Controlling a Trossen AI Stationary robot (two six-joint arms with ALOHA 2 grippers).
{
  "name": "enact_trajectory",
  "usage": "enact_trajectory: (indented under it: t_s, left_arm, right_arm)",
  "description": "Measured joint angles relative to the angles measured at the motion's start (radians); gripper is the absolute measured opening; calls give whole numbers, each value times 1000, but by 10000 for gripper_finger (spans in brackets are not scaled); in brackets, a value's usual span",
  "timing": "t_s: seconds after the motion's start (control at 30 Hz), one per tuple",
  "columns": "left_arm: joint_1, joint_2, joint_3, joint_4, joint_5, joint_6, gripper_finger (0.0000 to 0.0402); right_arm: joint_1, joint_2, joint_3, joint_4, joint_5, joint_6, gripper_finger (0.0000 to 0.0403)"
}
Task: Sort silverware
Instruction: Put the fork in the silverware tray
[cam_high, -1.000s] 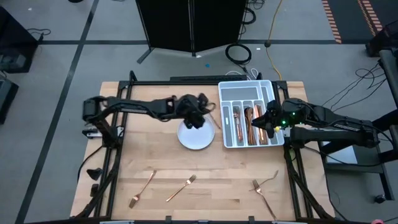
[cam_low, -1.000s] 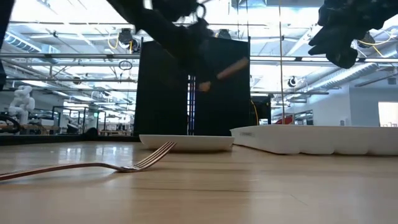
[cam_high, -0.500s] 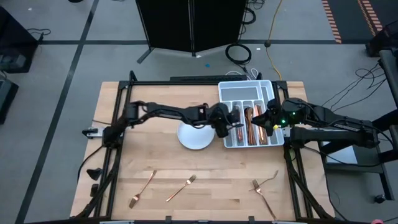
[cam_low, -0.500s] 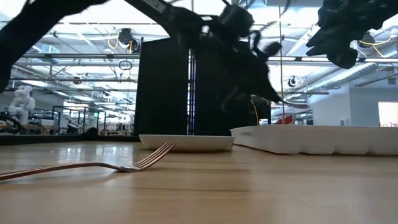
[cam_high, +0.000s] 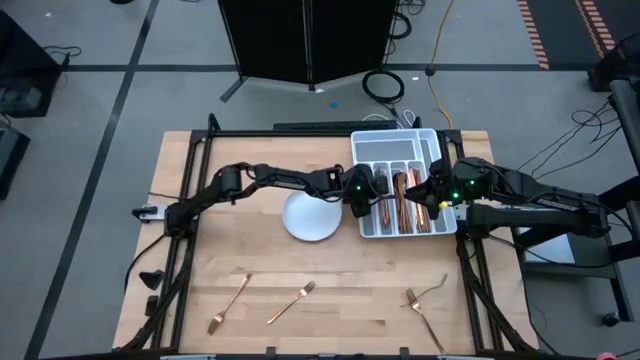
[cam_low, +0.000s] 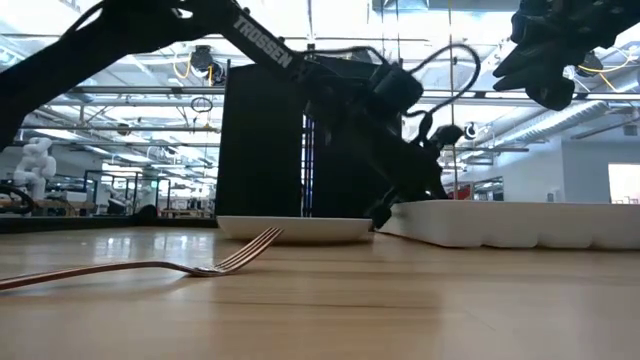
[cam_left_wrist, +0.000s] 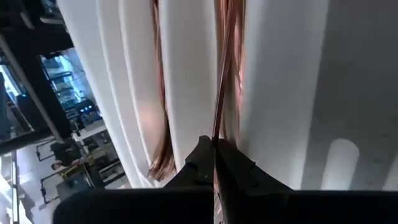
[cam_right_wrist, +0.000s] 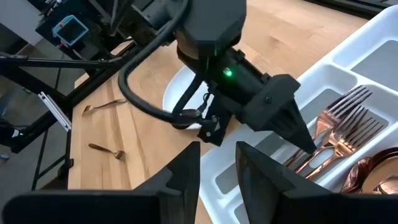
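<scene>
Plate (cam_high: 311, 217) left of tray (cam_high: 393, 146); forks (cam_high: 301, 297) along table's near edge.

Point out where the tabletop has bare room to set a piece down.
Free: the wood left of the white plate, and the strip between plate and the loose forks along the near edge. Crowded: the tray, where the left gripper and right gripper both hover.

Even, bright overhead light falls on the wooden surface (cam_high: 330, 270) in the high view, with soft, faint shadows. In the low view, ceiling lights and windows blow out to white glare, leaving the arms as dark silhouettes. The nearest fork (cam_low: 150, 265) looks soft. The left wrist view is blurred; the white tray (cam_left_wrist: 186, 81) glows washed-out.
</scene>
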Motion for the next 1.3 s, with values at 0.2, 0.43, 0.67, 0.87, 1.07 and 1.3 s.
enact_trajectory:
  t_s: [0.2, 0.43, 0.67, 0.87, 1.07, 1.3]
  left_arm:
    - [6, 8, 0, 7, -4, -1, 23]
    - [8, 5, 0, 23, 1, -1, 85]
    - [-1, -4, 0, 9, 0, -19, 110]
    - [-2, -7, 2, -27, 31, -54, 111]
    - [1, -8, 19, -57, 110, -88, 111]
    - [8, -33, 30, -110, 94, -139, 111]
  right_arm:
    - [0, 0, 0, 0, 0, 0, 93]
    - [0, 0, 0, -1, -1, 0, 93]
    - [0, 0, 0, -9, -3, 2, 93]
    - [0, 0, 0, -29, -3, 3, 93]
    - [0, 0, 0, -31, -4, 4, 93]
    - [1, -1, 0, -37, -8, 32, 93]
